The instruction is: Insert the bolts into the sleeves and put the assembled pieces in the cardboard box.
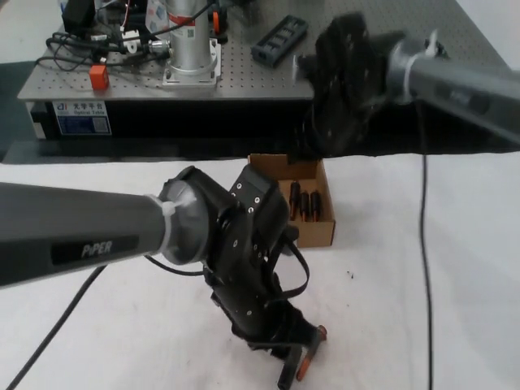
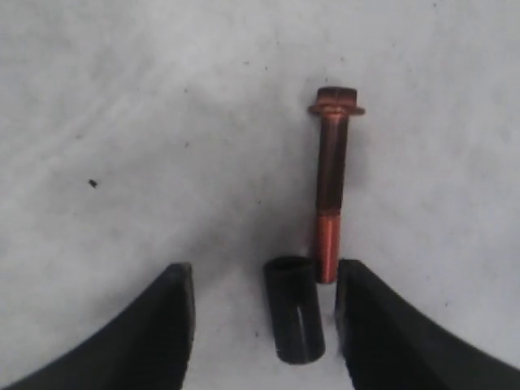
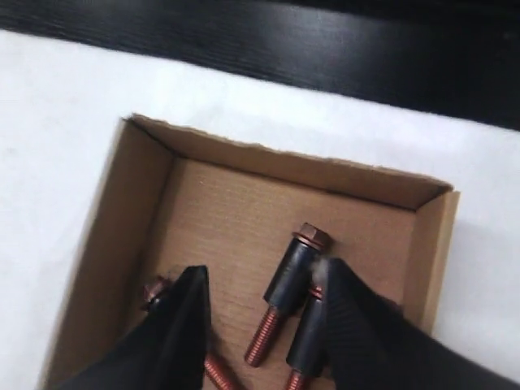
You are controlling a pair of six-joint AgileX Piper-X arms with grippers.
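A copper bolt lies on the white bench cover, its threaded end next to a short black sleeve. The sleeve lies between the fingers of my left gripper, which is open and low over the cover; the bolt's tip is just inside one finger. In the high view this gripper is at the front, with the bolt beside it. My right gripper hangs open above the cardboard box, holding nothing. Assembled bolt-and-sleeve pieces lie in the box.
A raised grey breadboard platform with a metal post, cables and a dark tray stands behind the box. A cable runs down the right side of the white cover. The right arm comes in from the upper right.
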